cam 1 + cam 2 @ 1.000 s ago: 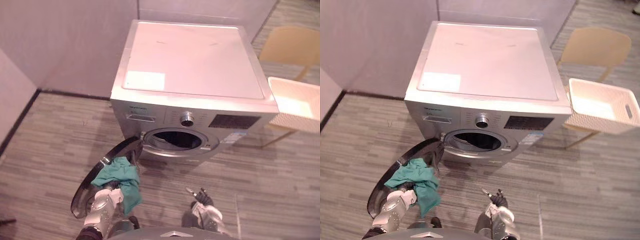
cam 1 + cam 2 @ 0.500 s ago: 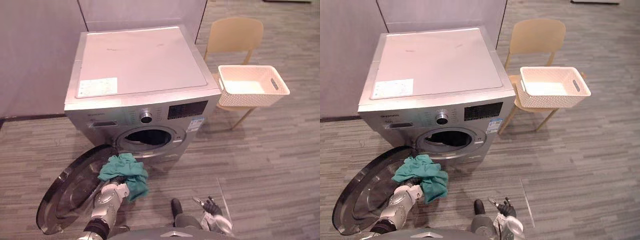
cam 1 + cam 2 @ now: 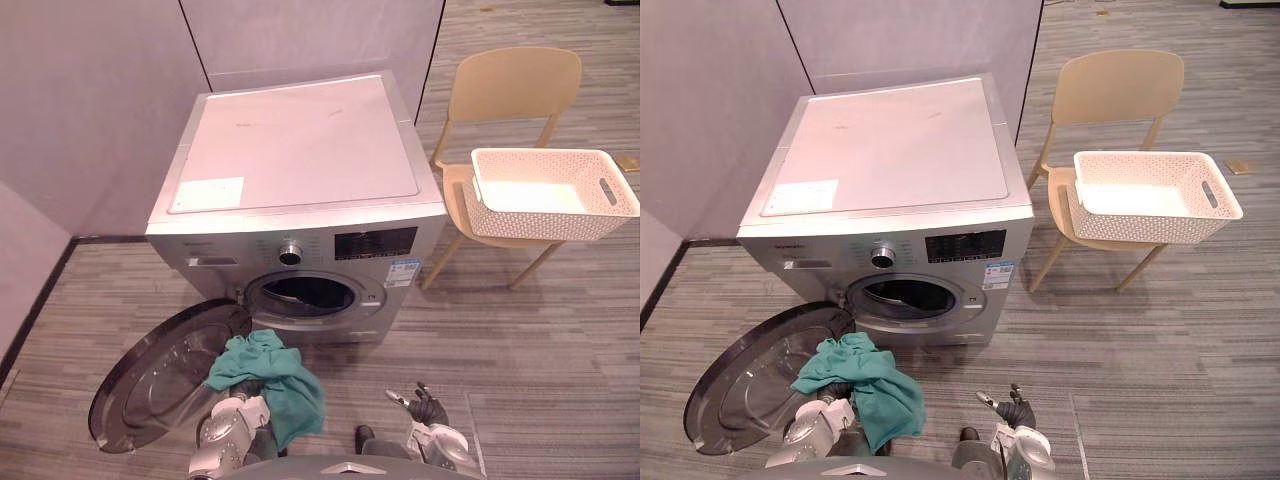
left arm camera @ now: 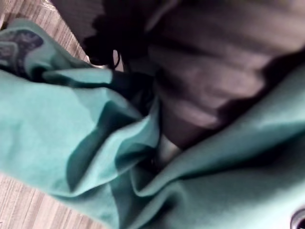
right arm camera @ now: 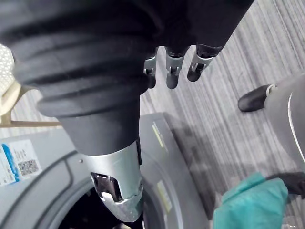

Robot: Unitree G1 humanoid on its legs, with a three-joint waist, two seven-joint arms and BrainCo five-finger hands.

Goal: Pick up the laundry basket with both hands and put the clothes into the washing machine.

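The left hand [image 3: 228, 432] has its fingers buried in the cloth [image 3: 268, 368], grip unreadable; the washer [image 3: 300, 160] door [image 3: 160, 375] lies open just beyond them. The right hand [image 5: 117, 177] has its fingers [image 5: 172, 67] loosely straight, empty.

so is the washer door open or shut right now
open: the round door is swung wide out to the left of the washing machine, and the dark drum opening is uncovered

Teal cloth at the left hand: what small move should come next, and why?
Probably carry the teal cloth forward into the open drum of the washing machine: it drapes over the left hand beside the swung-open door, short of the opening.
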